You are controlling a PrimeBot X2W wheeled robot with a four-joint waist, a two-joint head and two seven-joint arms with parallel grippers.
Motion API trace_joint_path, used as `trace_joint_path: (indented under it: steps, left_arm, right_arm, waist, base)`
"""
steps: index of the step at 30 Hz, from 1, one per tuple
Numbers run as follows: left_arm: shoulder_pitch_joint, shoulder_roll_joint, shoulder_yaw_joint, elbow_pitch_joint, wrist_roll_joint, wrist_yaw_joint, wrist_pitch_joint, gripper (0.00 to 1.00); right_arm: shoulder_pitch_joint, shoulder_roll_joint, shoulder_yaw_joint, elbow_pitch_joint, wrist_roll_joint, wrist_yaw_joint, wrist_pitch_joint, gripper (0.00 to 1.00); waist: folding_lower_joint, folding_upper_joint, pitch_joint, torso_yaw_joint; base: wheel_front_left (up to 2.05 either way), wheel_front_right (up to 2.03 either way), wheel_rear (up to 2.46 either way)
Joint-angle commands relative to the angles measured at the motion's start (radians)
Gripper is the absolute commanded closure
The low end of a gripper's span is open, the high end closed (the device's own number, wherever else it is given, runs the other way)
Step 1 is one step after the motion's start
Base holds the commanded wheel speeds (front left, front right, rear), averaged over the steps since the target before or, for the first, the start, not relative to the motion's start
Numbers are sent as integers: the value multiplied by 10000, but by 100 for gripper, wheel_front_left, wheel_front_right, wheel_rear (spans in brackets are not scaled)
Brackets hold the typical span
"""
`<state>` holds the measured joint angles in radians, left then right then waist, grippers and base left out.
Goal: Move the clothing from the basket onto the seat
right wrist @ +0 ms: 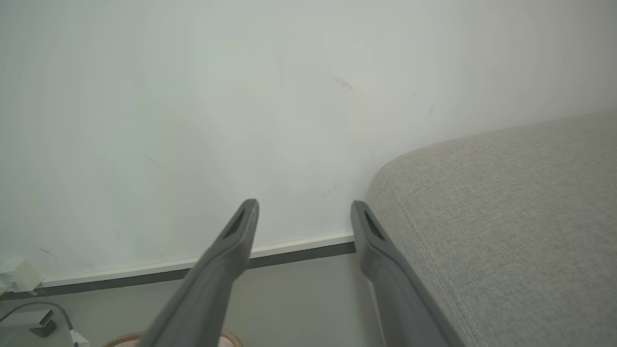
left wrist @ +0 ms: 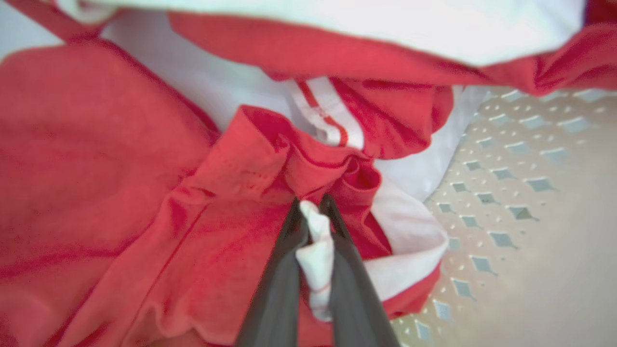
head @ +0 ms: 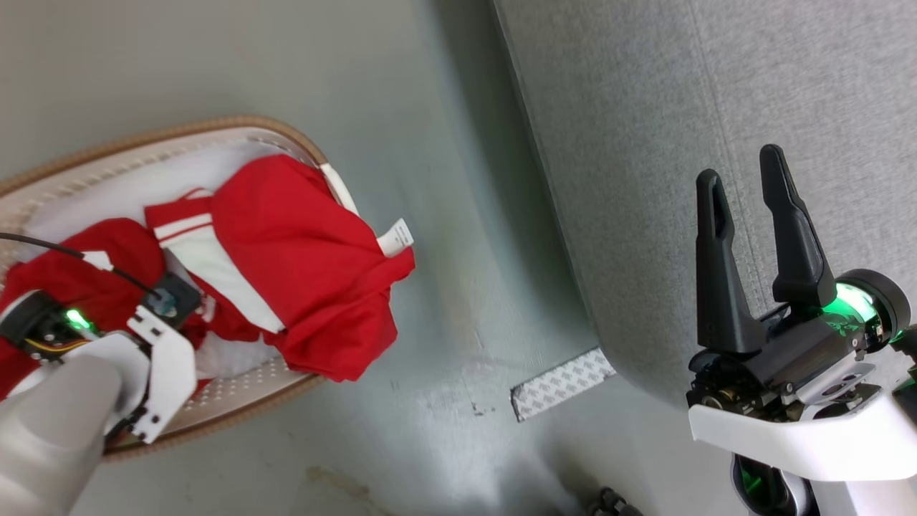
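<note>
Clothing (head: 301, 272) all in basket (head: 258, 376), none on seat (head: 716, 107). Left fingers (left wrist: 278, 289) pinch a red-and-white fold between them (lift not yet done); right fingers (head: 716, 272) spread, empty, seat close by them.

The clothing (head: 308, 287) is smooth, soft red cloth. The basket (head: 236, 123) is matt perforated plastic with a woven-textured brown rim; the seat (head: 680, 107) is coarse-weave matt grey cloth.
</note>
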<state>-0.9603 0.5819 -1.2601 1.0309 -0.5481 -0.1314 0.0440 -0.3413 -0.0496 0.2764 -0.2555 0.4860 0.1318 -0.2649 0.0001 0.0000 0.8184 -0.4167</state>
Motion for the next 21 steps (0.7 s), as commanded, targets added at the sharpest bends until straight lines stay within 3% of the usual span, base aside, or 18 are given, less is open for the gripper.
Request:
trace_joint_path:
  steps: [1,9,21]
  left_arm:
    - [26,8,6,-22,-135,13,-9,100]
    - [474,-639,-49,-77,-724,13,-629,100]
    - [1357,-2259,166,852,-1542,13,-2494,100]
  right_arm:
    - [-87,-15,-39,50,-43,-21,7,0]
    - [-88,-19,-183,473,-403,-21,7,0]
    - [363,-22,-580,1529,-847,-21,8,0]
  waist:
    - [-1,0,-151,73]
    - [-1,0,-1438,473]
    - [-1,0,-4103,1444]
  base:
    - [0,0,0]
    - [0,0,0]
    - [0,0,0]
